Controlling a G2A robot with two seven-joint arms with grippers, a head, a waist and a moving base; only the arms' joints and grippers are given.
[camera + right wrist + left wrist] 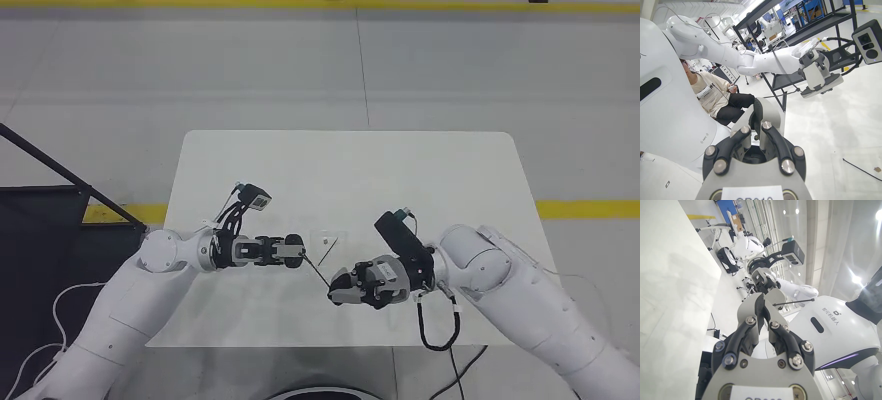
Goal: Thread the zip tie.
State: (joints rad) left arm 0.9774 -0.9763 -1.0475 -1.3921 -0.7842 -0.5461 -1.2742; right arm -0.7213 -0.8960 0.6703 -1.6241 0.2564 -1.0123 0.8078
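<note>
A thin black zip tie (317, 273) is held in the air over the white table (450, 180), spanning the gap between both grippers. My left gripper (300, 252) is shut on it. In the left wrist view the tie (793, 302) sticks out sideways from the shut left gripper (763, 305), with its head at the free end. My right gripper (335, 292) is at the strap's other end. In the right wrist view the right gripper (758, 106) is shut, and the tie's thin end meets its tips. The rest of the strap (780, 66) rises from the left gripper (811, 91).
A second black zip tie (861, 170) lies flat on the table near the right arm. A small clear packet (328, 240) rests on the table just beyond the grippers. A black frame (40, 160) stands left of the table.
</note>
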